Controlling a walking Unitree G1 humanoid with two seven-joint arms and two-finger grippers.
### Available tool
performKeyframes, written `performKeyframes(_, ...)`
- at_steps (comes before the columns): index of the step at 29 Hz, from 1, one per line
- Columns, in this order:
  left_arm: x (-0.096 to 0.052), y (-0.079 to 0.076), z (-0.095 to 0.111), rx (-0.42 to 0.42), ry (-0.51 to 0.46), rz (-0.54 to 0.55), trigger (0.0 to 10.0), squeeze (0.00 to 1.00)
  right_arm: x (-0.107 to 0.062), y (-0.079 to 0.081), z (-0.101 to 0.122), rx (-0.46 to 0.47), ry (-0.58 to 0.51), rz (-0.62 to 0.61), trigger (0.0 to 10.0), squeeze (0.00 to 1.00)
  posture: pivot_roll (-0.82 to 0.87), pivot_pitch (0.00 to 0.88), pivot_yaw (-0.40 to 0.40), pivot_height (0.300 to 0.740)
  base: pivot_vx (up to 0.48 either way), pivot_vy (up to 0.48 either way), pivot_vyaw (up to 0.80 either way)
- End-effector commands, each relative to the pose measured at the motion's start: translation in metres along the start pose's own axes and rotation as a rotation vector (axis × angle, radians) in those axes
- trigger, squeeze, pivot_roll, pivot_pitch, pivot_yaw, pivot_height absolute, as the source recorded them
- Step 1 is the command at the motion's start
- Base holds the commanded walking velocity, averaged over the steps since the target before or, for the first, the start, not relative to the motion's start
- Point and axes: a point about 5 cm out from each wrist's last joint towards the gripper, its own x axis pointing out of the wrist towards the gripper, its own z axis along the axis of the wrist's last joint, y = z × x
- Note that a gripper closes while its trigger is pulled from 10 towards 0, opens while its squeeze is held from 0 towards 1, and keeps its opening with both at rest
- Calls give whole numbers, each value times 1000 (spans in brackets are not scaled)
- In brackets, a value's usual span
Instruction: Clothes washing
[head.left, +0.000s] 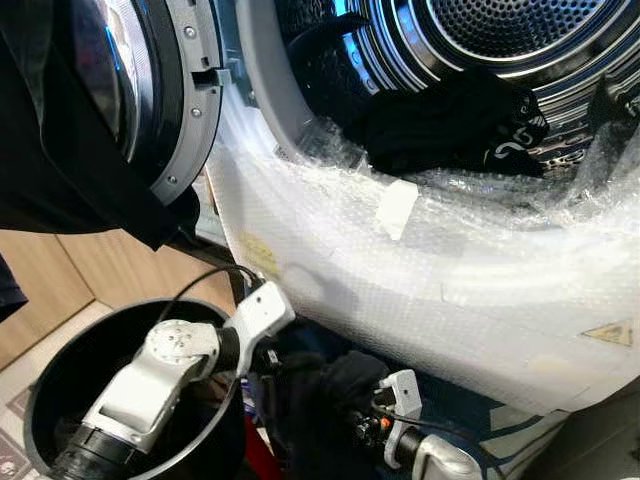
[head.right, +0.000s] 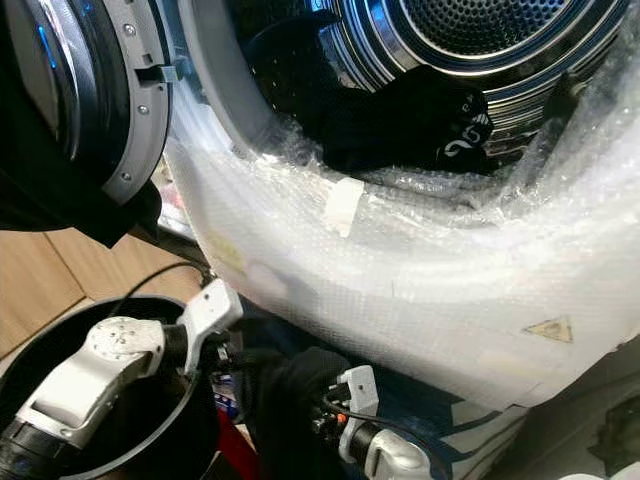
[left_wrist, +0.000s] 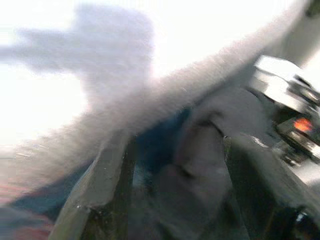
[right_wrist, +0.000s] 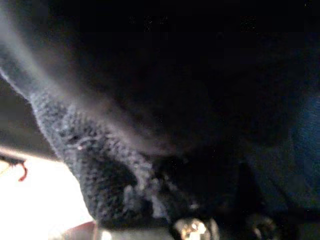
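Below the bubble-wrapped washer (head.left: 420, 300), both grippers meet a dark garment (head.left: 320, 395); finger states unclear.

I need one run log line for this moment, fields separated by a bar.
stage: loading | both hands on dark garment beside black bucket | black clothes in drum | door open

Both arms low, reaching toward each other

Left pincer (left_wrist: 175, 200) fingers spread; right pincer (head.left: 345, 425) buried in dark cloth.

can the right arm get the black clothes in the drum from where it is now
Probably not directly. The right gripper sits low, buried in a dark garment below the bubble-wrapped washer front; the black clothes lie above, past the rim.
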Motion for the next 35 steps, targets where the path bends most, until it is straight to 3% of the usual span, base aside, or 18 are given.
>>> performKeyframes(1,-12,9,-1,7,13,110,10000,1000,0,-2,9,-45,7,24,0,0,109,0,-97,740,0,0,0)
performKeyframes(3,-20,15,-8,-19,17,201,10000,1000,-4,-6,11,-61,22,22,0,0,116,0,-126,740,0,0,0)
performKeyframes(4,-26,21,-19,-39,40,310,10000,1000,-7,-10,14,-68,21,21,0,0,130,0,-152,740,0,0,0)
performKeyframes(7,-36,29,-36,-32,95,483,10000,1000,-12,-15,21,-80,12,31,0,0,149,0,-179,740,0,0,0)
performKeyframes(8,-36,29,-36,-32,95,483,10000,1000,-12,-15,21,-80,12,31,0,0,149,0,-179,740,0,0,0)
performKeyframes(12,-44,30,-57,-62,148,659,10000,1000,-14,-10,26,-125,8,111,0,0,160,0,-192,740,0,0,0)
performKeyframes(13,-48,34,-60,-75,144,752,10000,71,-16,-7,27,-130,-2,140,0,0,167,0,-198,740,0,0,0)
performKeyframes(14,-48,34,-60,-75,144,752,10000,71,-16,-7,27,-130,-2,140,0,0,167,0,-198,740,0,0,0)
performKeyframes(15,-53,37,-62,-81,145,842,10000,0,-18,-4,27,-136,-10,167,0,0,166,0,-198,740,0,0,0)
performKeyframes(17,-64,43,-70,-119,154,1009,10000,0,-24,1,27,-155,-17,203,0,0,163,0,-199,740,0,0,0)
performKeyframes(18,-64,43,-70,-119,154,1009,10000,0,-24,1,27,-155,-17,203,0,0,163,0,-199,740,0,0,0)
performKeyframes(19,-76,45,-75,-78,178,1146,10000,0,-34,5,29,-179,-25,241,0,0,153,0,-197,740,0,0,0)
performKeyframes(23,-86,47,-76,-54,151,1269,10000,0,-42,11,35,-197,-45,275,0,0,145,0,-194,740,0,0,0)
performKeyframes(24,-95,47,-75,-45,127,1364,10000,0,-47,13,37,-216,-47,281,0,0,127,0,-178,740,0,0,0)
performKeyframes(28,-101,40,-69,15,83,1440,10000,0,-53,21,40,-222,-63,298,0,0,127,0,-164,740,0,0,0)
performKeyframes(32,-99,32,-75,-7,93,1426,10000,0,-55,27,47,-221,-105,293,0,0,128,0,-161,740,0,0,0)
performKeyframes(35,-87,29,-81,-15,63,1393,10000,0,-62,53,79,-254,-198,371,0,0,144,0,-170,740,0,0,0)
